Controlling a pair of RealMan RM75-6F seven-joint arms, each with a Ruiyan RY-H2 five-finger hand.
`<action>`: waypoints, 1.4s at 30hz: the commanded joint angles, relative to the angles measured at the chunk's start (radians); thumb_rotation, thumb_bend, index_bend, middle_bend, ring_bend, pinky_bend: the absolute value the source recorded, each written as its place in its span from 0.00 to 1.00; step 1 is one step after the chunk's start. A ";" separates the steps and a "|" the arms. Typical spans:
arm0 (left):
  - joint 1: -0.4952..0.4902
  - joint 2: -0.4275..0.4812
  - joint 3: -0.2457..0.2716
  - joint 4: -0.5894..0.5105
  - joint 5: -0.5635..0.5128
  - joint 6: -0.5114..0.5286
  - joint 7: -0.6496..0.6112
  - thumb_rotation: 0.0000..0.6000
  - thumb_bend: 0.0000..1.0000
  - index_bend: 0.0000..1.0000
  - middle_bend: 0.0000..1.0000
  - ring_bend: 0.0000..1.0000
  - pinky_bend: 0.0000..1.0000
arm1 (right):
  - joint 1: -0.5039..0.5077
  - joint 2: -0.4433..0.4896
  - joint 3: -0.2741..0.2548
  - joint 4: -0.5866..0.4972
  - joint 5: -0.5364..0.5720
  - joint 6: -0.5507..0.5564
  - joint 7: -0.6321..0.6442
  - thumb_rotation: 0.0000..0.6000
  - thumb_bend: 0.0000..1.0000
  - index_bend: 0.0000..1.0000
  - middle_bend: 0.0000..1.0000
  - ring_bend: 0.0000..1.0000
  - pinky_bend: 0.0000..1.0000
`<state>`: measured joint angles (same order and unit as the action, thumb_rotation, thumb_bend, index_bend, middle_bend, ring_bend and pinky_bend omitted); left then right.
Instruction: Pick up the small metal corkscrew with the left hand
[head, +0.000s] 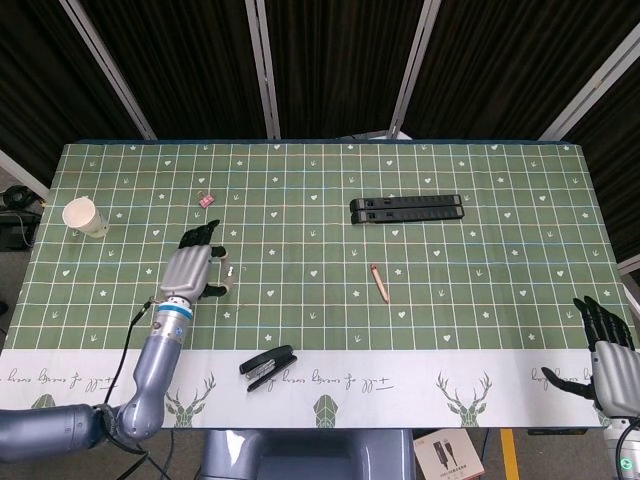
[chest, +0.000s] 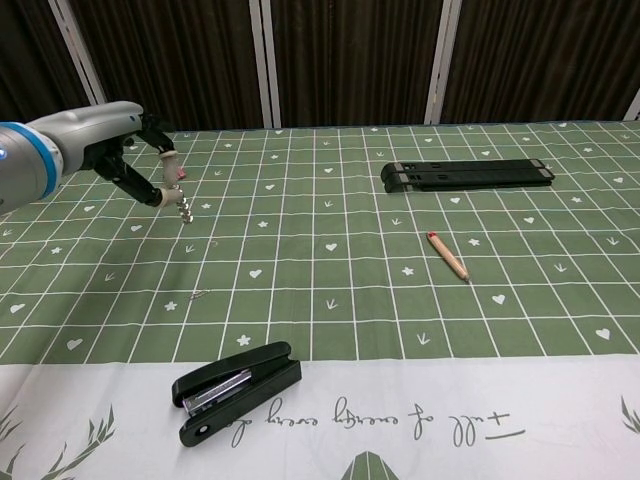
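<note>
One left hand (chest: 125, 160) pinches the small corkscrew (chest: 180, 205) at its fingertips, lifted above the table (chest: 330, 270).

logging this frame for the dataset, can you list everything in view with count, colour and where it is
corkscrew: 1, metal, pinched in the left hand, lifted off the table's left side
paper cup: 1, white, far left of the table
binder clip: 1, pink, just beyond the left hand
folding stand: 1, black, long, centre-right toward the far edge
pencil: 1, wood-coloured with a red end, middle of the table
stapler: 1, black, near edge on the white border
tablecloth: 1, green grid with white hearts, covers the table
box: 1, white, on the floor below the near edge
left hand: 1, grey with black fingers, over the table's left side
right hand: 1, black fingers spread, over the near right corner, holding nothing
</note>
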<state>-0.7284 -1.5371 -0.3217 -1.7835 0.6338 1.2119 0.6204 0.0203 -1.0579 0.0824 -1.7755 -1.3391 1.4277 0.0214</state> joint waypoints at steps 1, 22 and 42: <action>0.019 0.027 0.018 -0.035 -0.003 0.002 -0.022 1.00 0.44 0.63 0.00 0.00 0.00 | 0.000 -0.001 0.000 0.000 0.000 0.002 -0.004 1.00 0.09 0.06 0.00 0.00 0.04; 0.036 -0.012 0.073 -0.048 -0.025 -0.013 -0.105 1.00 0.44 0.63 0.00 0.00 0.00 | -0.004 -0.005 0.001 0.008 -0.004 0.013 -0.017 1.00 0.09 0.06 0.00 0.00 0.04; 0.019 -0.033 0.086 -0.051 -0.043 -0.001 -0.092 1.00 0.44 0.64 0.00 0.00 0.00 | -0.006 -0.005 0.001 0.009 -0.008 0.017 -0.016 1.00 0.09 0.06 0.00 0.00 0.04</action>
<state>-0.7100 -1.5699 -0.2352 -1.8346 0.5911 1.2104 0.5283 0.0141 -1.0633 0.0833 -1.7664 -1.3474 1.4443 0.0057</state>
